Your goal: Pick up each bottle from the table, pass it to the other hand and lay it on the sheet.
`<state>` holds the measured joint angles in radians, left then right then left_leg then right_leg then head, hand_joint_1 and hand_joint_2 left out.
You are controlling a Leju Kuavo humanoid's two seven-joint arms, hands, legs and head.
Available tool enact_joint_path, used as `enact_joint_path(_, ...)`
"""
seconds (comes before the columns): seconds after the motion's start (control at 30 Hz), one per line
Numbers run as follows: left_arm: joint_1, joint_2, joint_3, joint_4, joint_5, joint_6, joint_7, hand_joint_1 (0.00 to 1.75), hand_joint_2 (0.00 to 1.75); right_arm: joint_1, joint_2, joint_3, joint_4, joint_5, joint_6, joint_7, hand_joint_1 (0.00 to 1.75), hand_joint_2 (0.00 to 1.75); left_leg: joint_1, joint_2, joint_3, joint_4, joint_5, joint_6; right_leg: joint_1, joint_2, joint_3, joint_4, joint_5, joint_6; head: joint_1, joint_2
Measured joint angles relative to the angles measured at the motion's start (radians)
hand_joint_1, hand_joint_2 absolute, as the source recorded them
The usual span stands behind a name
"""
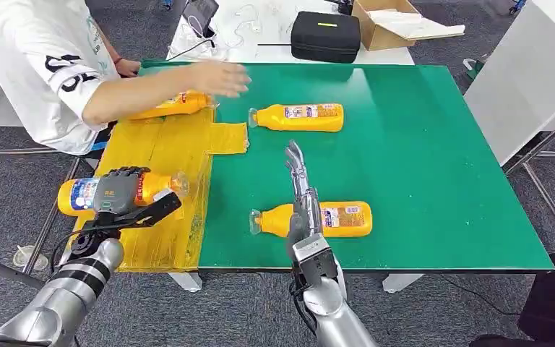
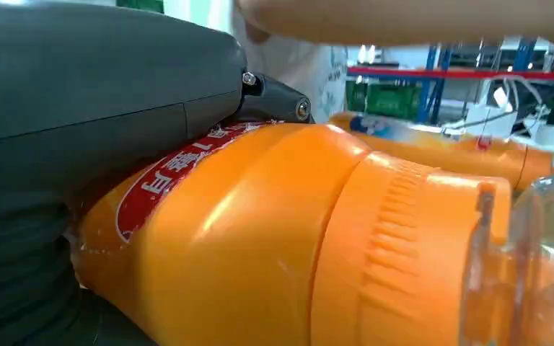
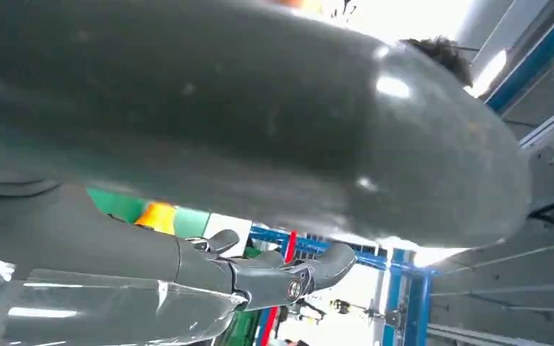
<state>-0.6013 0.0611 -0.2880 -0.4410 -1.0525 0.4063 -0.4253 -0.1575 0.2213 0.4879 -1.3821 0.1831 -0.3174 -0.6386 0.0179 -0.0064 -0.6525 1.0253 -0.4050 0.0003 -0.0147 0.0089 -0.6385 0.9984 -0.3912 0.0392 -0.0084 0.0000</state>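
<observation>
My left hand grips an orange bottle with a red and blue label, held lying sideways over the near left part of the yellow sheet. The left wrist view has this bottle close under the grey thumb. My right hand stretches flat and holds nothing, its wrist crossing a second bottle lying near the table's front edge. A third bottle lies on the green table further back. A fourth bottle lies on the sheet's far end under a person's arm.
A person in a white shirt leans in from the far left, hand out over the table. Behind the green table stand a black case and a cardboard box. A white panel borders the right.
</observation>
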Motion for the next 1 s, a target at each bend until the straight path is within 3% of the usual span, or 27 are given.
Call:
enact_joint_path(0.37,0.001,0.012,0.003,0.032,0.016,-0.047,-0.015,1.75,1.75,0.000,0.000,0.008,-0.001,0.000,0.014,0.010,0.00,0.00,0.000,0.000,0.000,0.000,0.000,0.000,0.000,0.000,0.000,0.000,0.000,0.000,0.000,0.000)
enact_joint_path(0.77,0.003,0.012,0.005,0.039,0.050,-0.216,-0.119,1.73,1.75,-0.002,0.000,0.009,0.009,0.000,0.035,0.018,0.00,0.00,0.000,-0.002,0.000,0.000,0.000,0.000,0.000,-0.001,0.001,0.000,0.000,0.000,0.000,0.000)
enact_joint_path(0.8,0.003,0.013,0.005,0.039,0.054,-0.238,-0.144,0.66,1.75,-0.004,0.000,0.009,0.013,0.000,0.039,0.018,0.00,0.00,0.000,-0.003,0.001,0.000,0.000,0.000,0.000,-0.001,0.002,0.000,0.000,0.000,0.000,0.000)
enact_joint_path(0.87,0.004,0.013,0.005,0.039,0.059,-0.263,-0.180,0.31,1.75,-0.013,0.000,0.009,0.021,-0.001,0.047,0.019,0.00,0.00,0.000,-0.006,0.001,0.000,0.000,0.000,0.000,-0.004,0.003,0.000,0.000,0.000,0.000,0.000)
enact_joint_path(0.9,0.005,0.013,0.006,0.039,0.059,-0.274,-0.195,0.00,1.75,-0.018,0.000,0.009,0.028,-0.001,0.049,0.019,0.00,0.00,0.000,-0.008,0.002,0.000,0.000,0.000,0.000,-0.005,0.005,0.000,-0.001,0.000,0.000,0.000)
enact_joint_path(1.0,0.009,0.013,0.001,0.039,0.058,-0.313,-0.221,0.00,1.75,-0.026,0.002,0.009,0.044,-0.003,0.055,0.019,0.00,0.00,0.000,-0.009,0.002,0.000,0.000,0.000,0.000,-0.006,0.006,0.000,-0.001,0.000,0.000,0.000)
